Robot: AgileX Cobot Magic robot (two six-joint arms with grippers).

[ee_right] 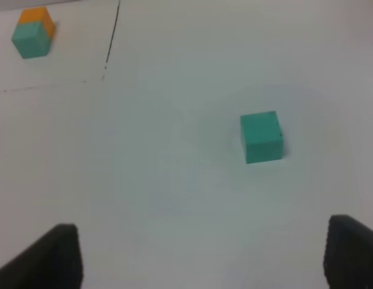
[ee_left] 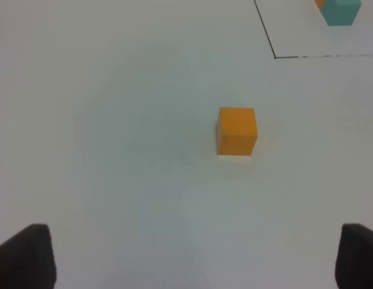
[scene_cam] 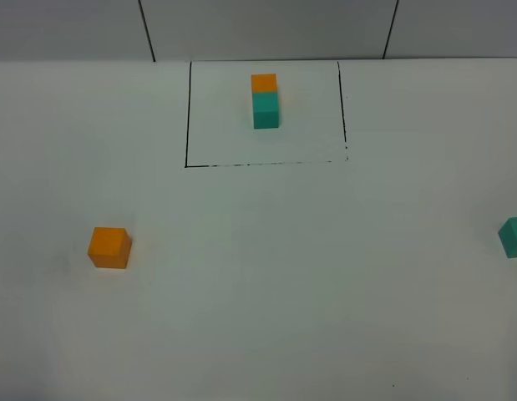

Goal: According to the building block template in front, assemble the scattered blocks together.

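The building block template [scene_cam: 265, 100], an orange cube joined to a teal cube, stands inside a black drawn rectangle at the back middle of the table. It also shows in the left wrist view [ee_left: 340, 10] and the right wrist view [ee_right: 32, 32]. The loose orange cube [scene_cam: 108, 247] lies at the front left, apart from everything. The loose teal cube [scene_cam: 514, 236] lies at the right edge. My left gripper [ee_left: 195, 262] is open and empty, short of the orange cube [ee_left: 236, 130]. My right gripper [ee_right: 201, 259] is open and empty, short of the teal cube [ee_right: 261, 136]. Neither arm shows in the exterior view.
The white table [scene_cam: 283, 284] carries the black rectangle line [scene_cam: 258, 164]. A grey tiled wall [scene_cam: 266, 29] rises behind the table's far edge.
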